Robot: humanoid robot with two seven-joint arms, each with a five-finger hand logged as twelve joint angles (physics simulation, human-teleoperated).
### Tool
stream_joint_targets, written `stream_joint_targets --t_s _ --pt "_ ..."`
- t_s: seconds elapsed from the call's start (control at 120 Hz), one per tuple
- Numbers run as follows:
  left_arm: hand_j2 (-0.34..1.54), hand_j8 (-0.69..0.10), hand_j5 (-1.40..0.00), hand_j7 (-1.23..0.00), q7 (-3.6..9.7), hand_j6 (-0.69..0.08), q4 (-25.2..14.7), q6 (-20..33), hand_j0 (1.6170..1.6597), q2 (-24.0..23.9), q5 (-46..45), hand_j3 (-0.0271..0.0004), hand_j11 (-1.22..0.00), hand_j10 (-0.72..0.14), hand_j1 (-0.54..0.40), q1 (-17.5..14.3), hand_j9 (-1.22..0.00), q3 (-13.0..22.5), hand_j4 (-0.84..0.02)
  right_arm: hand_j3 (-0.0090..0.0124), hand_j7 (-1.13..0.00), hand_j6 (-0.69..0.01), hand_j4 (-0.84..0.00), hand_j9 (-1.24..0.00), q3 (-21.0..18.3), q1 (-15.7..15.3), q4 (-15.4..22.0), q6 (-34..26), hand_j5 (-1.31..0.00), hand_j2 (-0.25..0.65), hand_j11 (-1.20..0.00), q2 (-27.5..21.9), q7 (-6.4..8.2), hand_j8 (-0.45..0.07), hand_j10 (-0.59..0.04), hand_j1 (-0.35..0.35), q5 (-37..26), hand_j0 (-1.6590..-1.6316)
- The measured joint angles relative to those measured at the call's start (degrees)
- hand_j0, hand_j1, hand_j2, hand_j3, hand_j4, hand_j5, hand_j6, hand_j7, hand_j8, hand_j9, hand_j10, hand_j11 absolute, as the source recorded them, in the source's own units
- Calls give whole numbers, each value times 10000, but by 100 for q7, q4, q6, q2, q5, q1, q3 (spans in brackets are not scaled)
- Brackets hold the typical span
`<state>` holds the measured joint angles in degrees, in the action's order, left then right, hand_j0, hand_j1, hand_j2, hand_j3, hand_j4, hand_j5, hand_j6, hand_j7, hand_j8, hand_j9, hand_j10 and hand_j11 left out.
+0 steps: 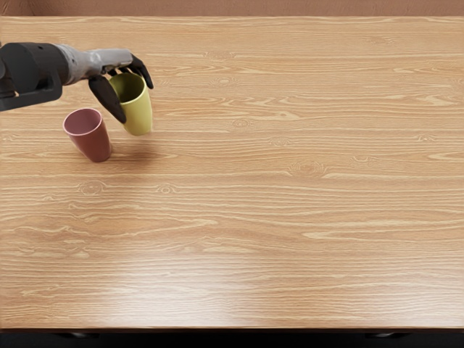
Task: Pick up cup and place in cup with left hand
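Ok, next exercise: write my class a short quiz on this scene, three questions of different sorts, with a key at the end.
1. Fill in the blank: In the picture, the yellow-green cup is to the ____ of the dull red cup.

2. Multiple choice: What does the left hand grasp?
a) the dull red cup
b) the yellow-green cup
c) both cups at once

3. True or false: The yellow-green cup is already nested inside the dull red cup.

Key: 1. right; 2. b; 3. false
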<state>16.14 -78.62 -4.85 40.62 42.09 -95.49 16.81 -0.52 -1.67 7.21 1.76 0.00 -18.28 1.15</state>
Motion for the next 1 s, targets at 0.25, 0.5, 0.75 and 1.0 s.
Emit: stream_joint_targets --t_s 0.25,0.5,0.75,1.0 --pt "1147 -2368 -6369 -6456 -3 -2741 -98 -158 16543 442 -121 0 -6317 -3746 -1380 -365 -6371 199 -4390 0 0 -6 -4 0 0 0 0 0 -1 1 0 0 0 -4 -3 -3491 -1 -16581" --pt "1215 -2342 -6307 -6360 -5 -2541 -115 -321 16544 728 -129 0 -6297 -3635 -1536 -566 -6237 339 -4425 0 0 -5 -3 0 0 0 0 0 -1 1 0 0 0 -4 -2 -3491 0 -16581" --pt "1207 -2297 -6244 -6300 -3 -2564 -87 -338 16541 856 -113 0 -6283 -3647 -1524 -574 -6256 454 -4431 0 0 -6 -4 0 0 0 0 0 -1 1 0 0 0 -4 -3 -3491 -1 -16581" --pt "1108 -2507 -6090 -6150 -6 -2816 -54 -335 16544 959 -99 0 -6230 -3836 -1365 -575 -6170 526 -4507 0 0 -5 -3 0 0 0 0 0 -1 1 0 0 0 -4 -3 -3491 0 -16581"
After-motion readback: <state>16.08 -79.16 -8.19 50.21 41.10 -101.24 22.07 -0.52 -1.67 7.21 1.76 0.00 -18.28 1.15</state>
